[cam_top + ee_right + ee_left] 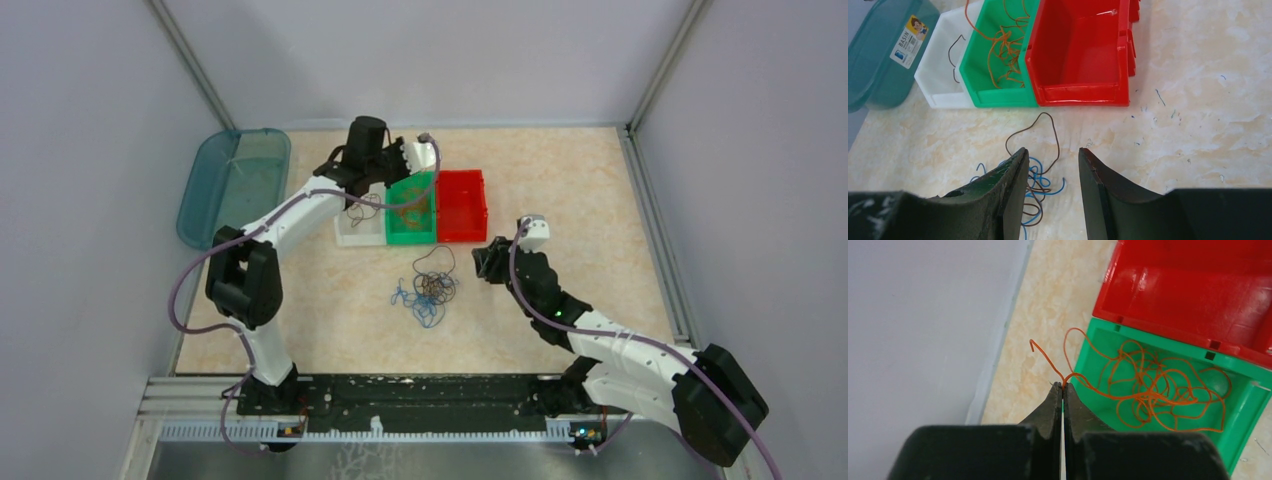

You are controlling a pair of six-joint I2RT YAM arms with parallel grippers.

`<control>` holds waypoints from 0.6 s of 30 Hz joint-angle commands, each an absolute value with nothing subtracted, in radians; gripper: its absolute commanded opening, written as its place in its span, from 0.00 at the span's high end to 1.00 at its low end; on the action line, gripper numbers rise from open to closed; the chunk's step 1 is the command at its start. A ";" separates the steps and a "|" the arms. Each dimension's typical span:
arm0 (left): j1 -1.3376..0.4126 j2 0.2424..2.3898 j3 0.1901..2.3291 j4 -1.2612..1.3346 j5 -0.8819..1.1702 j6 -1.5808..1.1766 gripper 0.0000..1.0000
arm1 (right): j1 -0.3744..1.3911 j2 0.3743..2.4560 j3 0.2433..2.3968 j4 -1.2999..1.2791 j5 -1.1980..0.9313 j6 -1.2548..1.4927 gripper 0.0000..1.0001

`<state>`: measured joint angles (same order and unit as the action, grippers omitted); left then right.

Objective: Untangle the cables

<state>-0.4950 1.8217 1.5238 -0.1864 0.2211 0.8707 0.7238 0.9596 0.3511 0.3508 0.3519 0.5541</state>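
Note:
A clump of blue and dark brown cables [428, 291] lies on the table in front of the bins; it also shows in the right wrist view [1040, 177]. My left gripper [1063, 385] is shut on an orange cable [1074, 376] above the edge of the green bin [1248, 405], which holds a tangle of orange cables [1158, 390]. In the top view the left gripper [400, 165] is over the green bin [411, 229]. My right gripper [1053, 155] is open and empty, just right of the clump [487, 262]. A dark cable [952, 55] lies in the white bin [933, 80].
The red bin [461, 205] stands right of the green one and has nothing in it [1083, 55]. A teal basin [235, 183] sits at the far left, near the wall. Small wire scraps [1158, 97] dot the table right of the bins.

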 commanded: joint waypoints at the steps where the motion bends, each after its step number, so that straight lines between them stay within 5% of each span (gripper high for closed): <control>1: -0.498 1.851 1.476 -0.155 0.223 0.860 1.00 | 0.715 0.951 0.384 0.370 0.335 0.566 0.58; 18: -0.522 1.994 1.396 -0.014 0.160 0.923 1.00 | 0.715 0.902 0.380 0.311 0.337 0.591 0.58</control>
